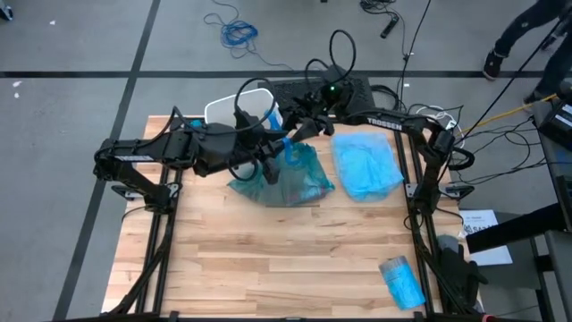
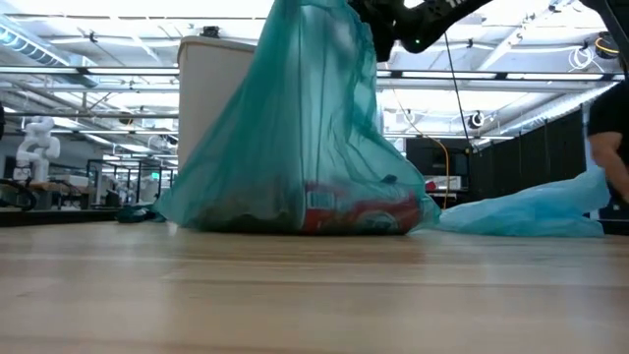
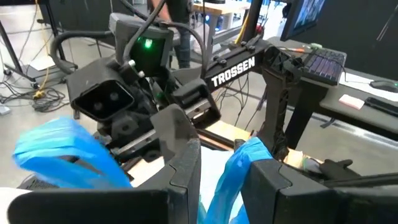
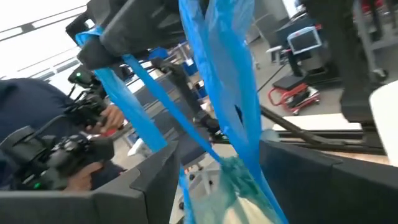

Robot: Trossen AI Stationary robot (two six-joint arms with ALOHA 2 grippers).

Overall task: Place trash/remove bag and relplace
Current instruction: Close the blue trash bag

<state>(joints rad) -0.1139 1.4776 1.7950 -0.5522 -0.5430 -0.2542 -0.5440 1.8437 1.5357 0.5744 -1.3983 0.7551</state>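
A teal trash bag (image 2: pixel 295 128) stands on the table, its bottom on the wood and its upper part drawn up to a narrow neck. Trash shows through its wall, among it a red-and-white label (image 2: pixel 339 211). My left gripper (image 1: pixel 271 152) is shut on the bag's blue drawstring. My right gripper (image 4: pixel 211 168) is open and level, its fingers on either side of the blue drawstring (image 4: pixel 233 106) just below my left gripper (image 4: pixel 124 25); whether they touch it I cannot tell. The white bin (image 1: pixel 241 105) stands behind the bag. My left gripper pinches the bag's blue drawstring (image 3: pixel 239 165) between its two fingers, coming at it nearly level from the table's left. Several bunched layers of plastic pass between the fingers. The bag hangs below them, drawn up taut, with its filled bottom (image 2: pixel 305 216) on the table.
A fresh blue bag (image 1: pixel 366 165) lies spread flat right of the full one. A roll of blue bags (image 1: pixel 402 282) sits near the front right corner. A person shows beyond the table. The near half of the table (image 1: pixel 268 268) is bare wood.
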